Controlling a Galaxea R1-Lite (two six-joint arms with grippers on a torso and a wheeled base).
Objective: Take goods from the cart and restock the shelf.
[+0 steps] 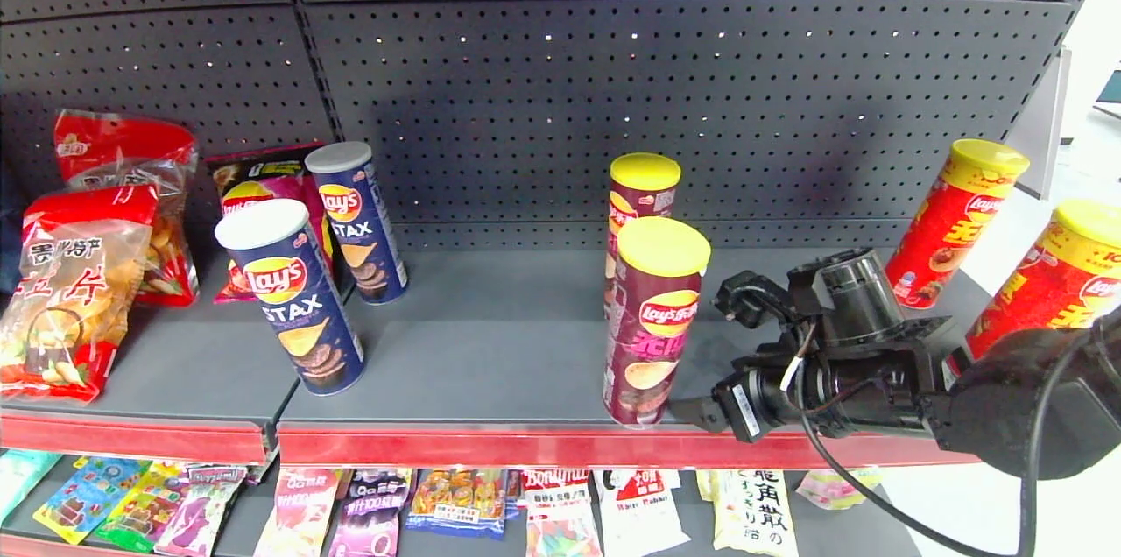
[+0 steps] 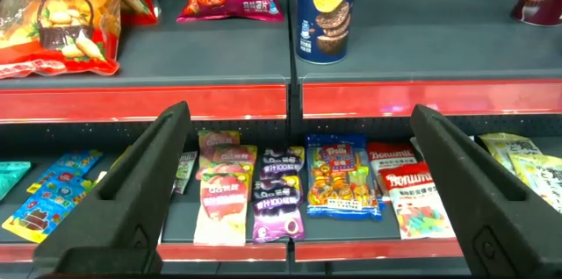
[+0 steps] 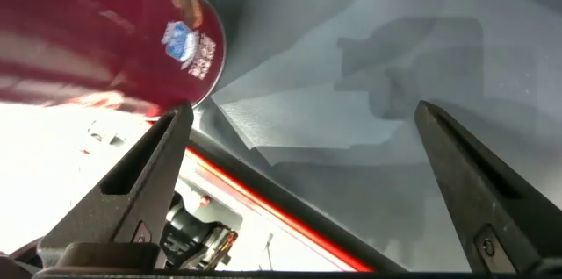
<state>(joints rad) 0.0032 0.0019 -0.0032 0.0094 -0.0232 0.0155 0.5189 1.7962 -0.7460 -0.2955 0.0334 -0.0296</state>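
Twice confirmed the right gripper (image 1: 708,351) as spread apart and holding nothing: at the lower right of the head view, and again in the right wrist view. Saw one fingertip (image 1: 685,411) just beside the base of the maroon can (image 1: 655,320); could not tell whether touching. Found that can upright at the lower middle of the head view, on the shelf (image 1: 490,338), close behind the red front lip (image 1: 490,445), with a second maroon can (image 1: 642,189) directly behind it. Judged the placing as not yet done and the step in hand as nudging the front maroon can into place. Called for a gentle, level nudge, fingers wide, so as not to tip the tall can over the lip. Called also for care around the two red cans (image 1: 950,224) at the upper right. Saw the left gripper (image 2: 299,112) likewise apart and empty, facing the packets (image 2: 272,191) on the lower shelf.
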